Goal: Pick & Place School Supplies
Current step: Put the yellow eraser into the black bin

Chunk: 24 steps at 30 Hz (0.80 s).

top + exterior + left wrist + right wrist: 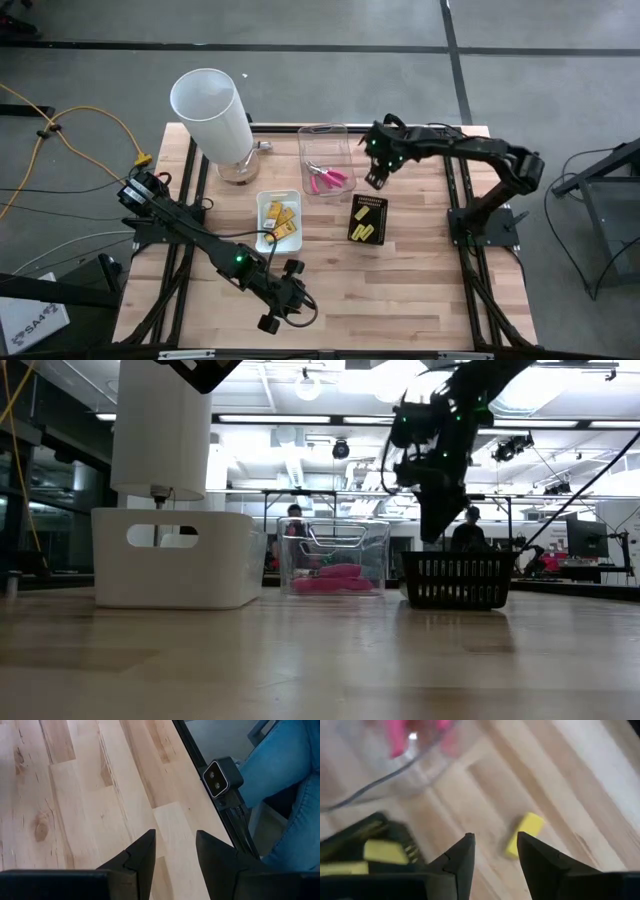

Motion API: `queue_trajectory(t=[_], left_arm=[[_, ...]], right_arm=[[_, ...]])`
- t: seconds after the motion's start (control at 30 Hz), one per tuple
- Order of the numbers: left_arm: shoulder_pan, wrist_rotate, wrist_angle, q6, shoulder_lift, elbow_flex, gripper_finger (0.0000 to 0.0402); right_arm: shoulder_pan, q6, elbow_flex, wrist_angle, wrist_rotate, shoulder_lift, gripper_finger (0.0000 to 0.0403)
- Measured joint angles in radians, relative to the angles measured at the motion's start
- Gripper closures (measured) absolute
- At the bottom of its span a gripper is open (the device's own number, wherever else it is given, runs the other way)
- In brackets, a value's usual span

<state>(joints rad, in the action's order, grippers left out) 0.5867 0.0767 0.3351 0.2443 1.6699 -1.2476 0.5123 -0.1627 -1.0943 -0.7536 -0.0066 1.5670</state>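
Table (420, 290): front half is lying bare, giving wide room; the left gripper (283, 305) is waiting near the front edge, jaws spread, nothing between them.

Trays are sitting mid-table: white tray (262, 203) is holding flat yellow packs (281, 218), clear tray (343, 140) the pink-handled tools (327, 179), black tray (367, 218) several yellow sticks (368, 234).

Right gripper (377, 178) is hovering between clear and black trays, jaws spread, gripping nothing.

One loose yellow stick (525, 834) is lying on bare wood just ahead of the fingers. Judged step: reaching for it. Next move calls for descent, closing, avoiding both tray walls.
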Motion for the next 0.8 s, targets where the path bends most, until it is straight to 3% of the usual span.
queue_trajectory(t=[0.23, 0.53, 0.8], left_arm=[[0.000, 0.000, 0.001, 0.000, 0.000, 0.000, 0.0264], [0.000, 0.000, 0.001, -0.001, 0.000, 0.000, 0.0264], [0.000, 0.000, 0.001, -0.002, 0.000, 0.000, 0.0264]], right_arm=[[0.080, -0.051, 0.000, -0.011, 0.005, 0.045, 0.0264], [0.034, 0.032, 0.002, -0.015, 0.089, 0.106, 0.0264], [0.045, -0.017, 0.002, 0.001, 0.088, 0.105, 0.0257]])
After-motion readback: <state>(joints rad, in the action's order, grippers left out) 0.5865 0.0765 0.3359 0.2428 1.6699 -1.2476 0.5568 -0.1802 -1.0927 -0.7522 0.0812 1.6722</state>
